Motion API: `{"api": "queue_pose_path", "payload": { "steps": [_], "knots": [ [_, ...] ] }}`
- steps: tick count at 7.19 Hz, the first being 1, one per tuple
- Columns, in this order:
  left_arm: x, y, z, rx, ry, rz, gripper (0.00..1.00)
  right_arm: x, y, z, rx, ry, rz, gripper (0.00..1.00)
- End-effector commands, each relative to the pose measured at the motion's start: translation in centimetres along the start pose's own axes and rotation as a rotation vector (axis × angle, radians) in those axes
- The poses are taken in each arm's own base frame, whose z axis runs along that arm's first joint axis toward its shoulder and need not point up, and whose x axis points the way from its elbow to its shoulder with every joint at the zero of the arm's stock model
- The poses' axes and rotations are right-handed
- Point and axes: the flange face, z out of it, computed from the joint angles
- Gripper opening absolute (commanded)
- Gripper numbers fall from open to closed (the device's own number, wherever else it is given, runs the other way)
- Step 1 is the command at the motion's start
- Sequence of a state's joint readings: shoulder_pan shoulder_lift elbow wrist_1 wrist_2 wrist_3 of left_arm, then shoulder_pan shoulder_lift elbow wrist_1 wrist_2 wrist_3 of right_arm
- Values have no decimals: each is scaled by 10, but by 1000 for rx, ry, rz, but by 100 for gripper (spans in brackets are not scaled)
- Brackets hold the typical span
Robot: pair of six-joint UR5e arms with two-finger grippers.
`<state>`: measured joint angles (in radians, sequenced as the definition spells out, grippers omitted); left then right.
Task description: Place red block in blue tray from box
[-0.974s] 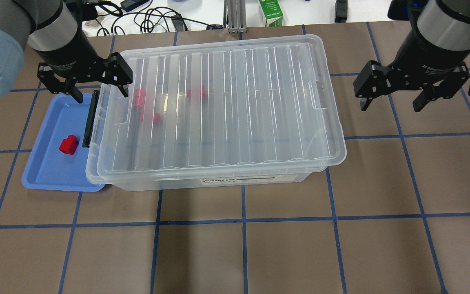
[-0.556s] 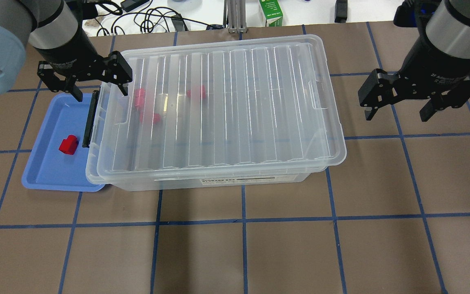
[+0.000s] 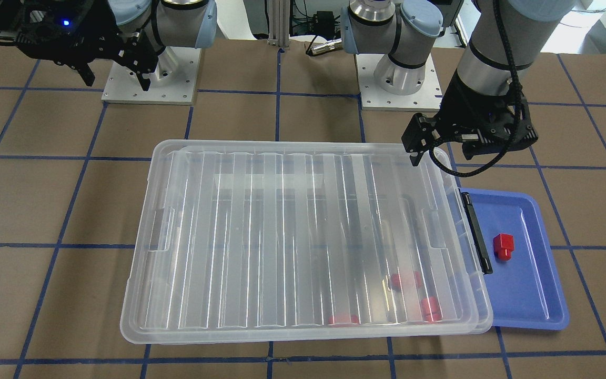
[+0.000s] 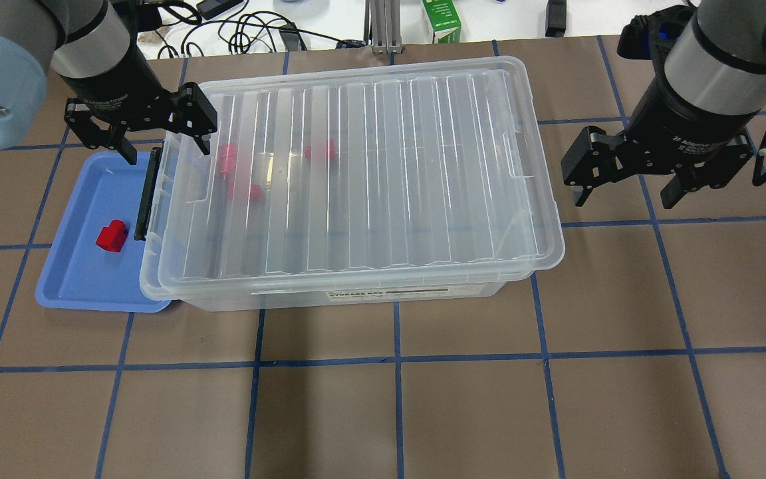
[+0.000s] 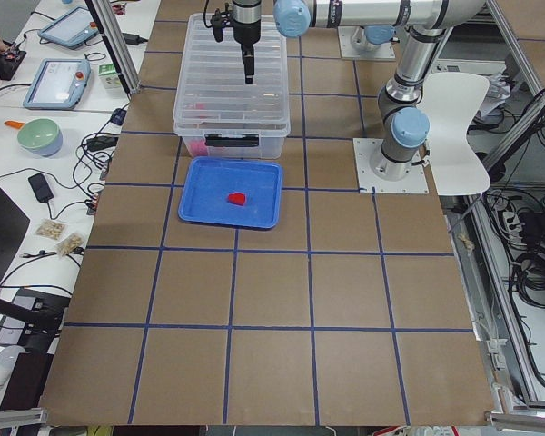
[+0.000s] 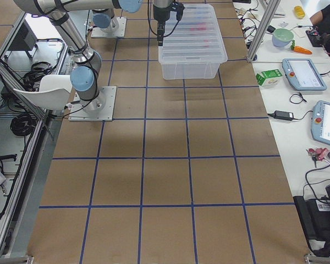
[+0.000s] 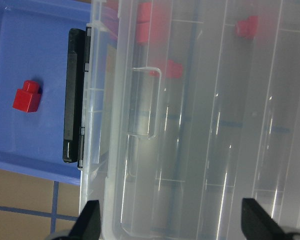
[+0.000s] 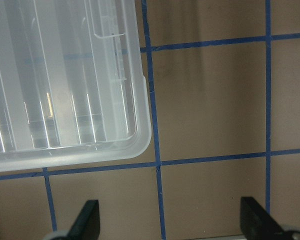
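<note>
The box [image 4: 370,173] is a clear bin with its ribbed lid on and a black latch bar [image 4: 147,193] at its left end. Three red blocks [image 4: 320,152] show blurred through the lid near that end. The blue tray [image 4: 84,266] lies against that end with one red block [image 4: 112,236] in it; this block also shows in the left wrist view [image 7: 26,98]. My left gripper [image 4: 167,154] is open and empty above the box's left end. My right gripper [image 4: 624,199] is open and empty above the bare table, right of the box.
A green carton [image 4: 441,20] and black cables [image 4: 243,30] lie on the white bench beyond the table's far edge. The two arm bases [image 3: 150,79] stand on the robot's side. Blue tape lines grid the brown table.
My right gripper has moved a little left and nearer, closer to the box's right end. My left gripper has hardly moved. The box, tray and blocks have not moved.
</note>
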<state>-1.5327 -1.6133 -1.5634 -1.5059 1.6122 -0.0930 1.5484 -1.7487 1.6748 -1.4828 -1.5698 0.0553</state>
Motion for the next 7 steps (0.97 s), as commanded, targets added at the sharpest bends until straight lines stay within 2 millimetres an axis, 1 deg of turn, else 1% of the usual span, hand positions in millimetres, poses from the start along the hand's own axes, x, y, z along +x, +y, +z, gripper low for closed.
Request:
{"api": "queue_pose_path", "payload": {
  "steps": [1, 2, 7],
  "knots": [
    [0, 5, -3, 4, -1, 1, 100, -2, -9, 6, -1, 10, -9, 100],
    [0, 5, -9, 16, 0, 0, 100, -2, -13, 3, 42, 11, -5, 100],
    [1, 4, -2, -2, 0, 2, 100, -1, -10, -2, 56, 12, -4, 100]
  ]
}}
